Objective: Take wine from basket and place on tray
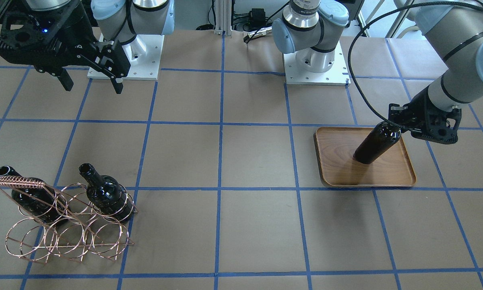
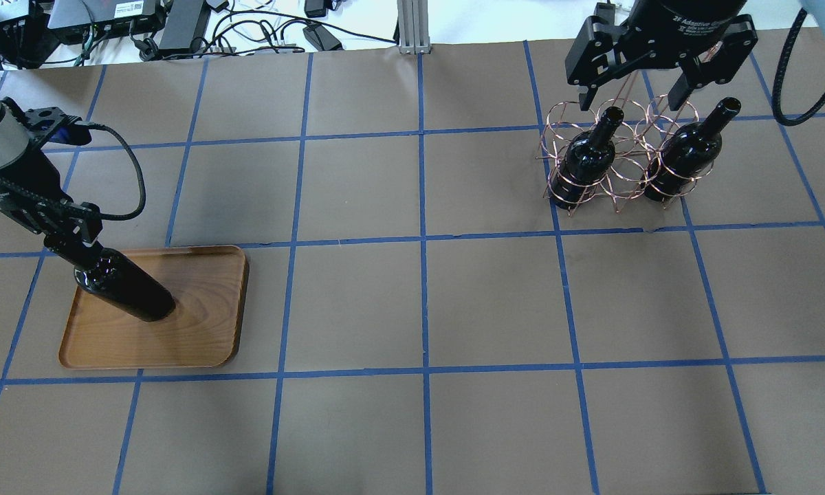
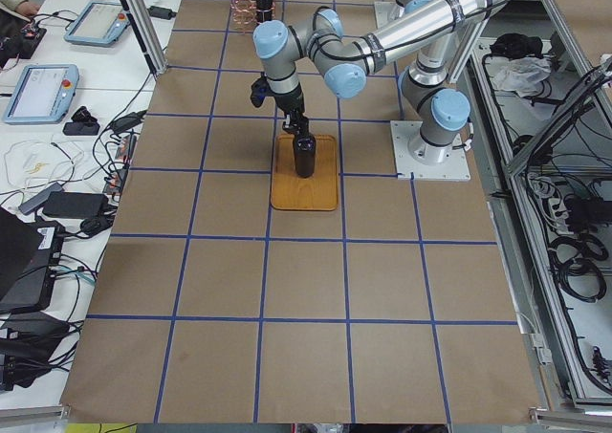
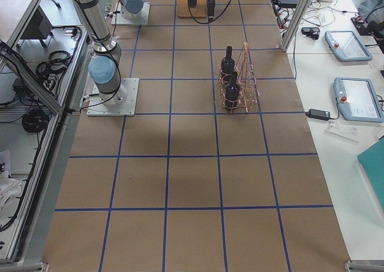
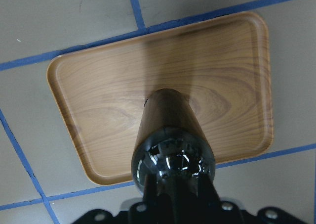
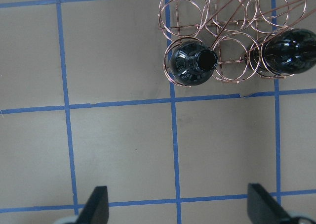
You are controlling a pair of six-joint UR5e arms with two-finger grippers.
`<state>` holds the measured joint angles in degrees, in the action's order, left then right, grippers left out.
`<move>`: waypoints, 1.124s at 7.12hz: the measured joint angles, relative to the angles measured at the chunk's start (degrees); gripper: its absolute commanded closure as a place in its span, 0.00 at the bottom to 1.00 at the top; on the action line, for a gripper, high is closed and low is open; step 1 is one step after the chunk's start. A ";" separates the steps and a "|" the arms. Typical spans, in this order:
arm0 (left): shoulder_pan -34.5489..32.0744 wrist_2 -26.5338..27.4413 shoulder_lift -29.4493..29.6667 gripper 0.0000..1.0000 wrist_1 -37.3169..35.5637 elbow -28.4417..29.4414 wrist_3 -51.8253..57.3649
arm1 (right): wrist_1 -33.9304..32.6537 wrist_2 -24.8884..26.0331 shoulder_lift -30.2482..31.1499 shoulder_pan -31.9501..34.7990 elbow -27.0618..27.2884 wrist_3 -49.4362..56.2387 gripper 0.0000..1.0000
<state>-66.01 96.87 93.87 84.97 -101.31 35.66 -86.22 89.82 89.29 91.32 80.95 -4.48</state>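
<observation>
My left gripper (image 2: 69,237) is shut on the neck of a dark wine bottle (image 2: 124,285). The bottle stands upright, its base at the middle of the brown wooden tray (image 2: 199,323). The left wrist view shows the bottle (image 5: 168,130) from above, over the tray (image 5: 98,95). The copper wire basket (image 2: 619,172) holds two more dark bottles (image 2: 584,161) (image 2: 684,158), both upright in its rings. My right gripper (image 2: 632,89) is open and empty, high above the table beside the basket. In its wrist view the basket (image 6: 222,16) lies at the top right.
The brown table has a blue tape grid (image 2: 423,240). The two arm bases (image 1: 316,60) stand at the robot's side. Cables and electronics (image 2: 179,20) lie beyond the far edge. The basket's rings nearest the operators' side (image 1: 64,241) hold nothing.
</observation>
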 measured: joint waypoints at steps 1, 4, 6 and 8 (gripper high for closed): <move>0.00 0.00 -0.17 0.02 0.16 0.04 -0.05 | 0.00 0.00 0.00 0.00 0.00 0.00 0.00; -0.19 0.01 -1.36 0.00 1.48 1.14 -0.07 | -0.03 0.02 0.00 0.07 0.00 0.00 0.00; -0.74 0.07 -2.86 0.00 4.06 4.32 -0.63 | -0.01 0.08 0.00 0.09 0.00 0.00 0.00; -1.90 -2.06 -5.49 0.00 8.49 8.73 -9.88 | 0.00 0.11 0.00 0.07 0.00 -0.06 0.00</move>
<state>-67.91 94.81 88.38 93.46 -92.58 25.77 -86.22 89.93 89.30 91.39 80.95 -4.54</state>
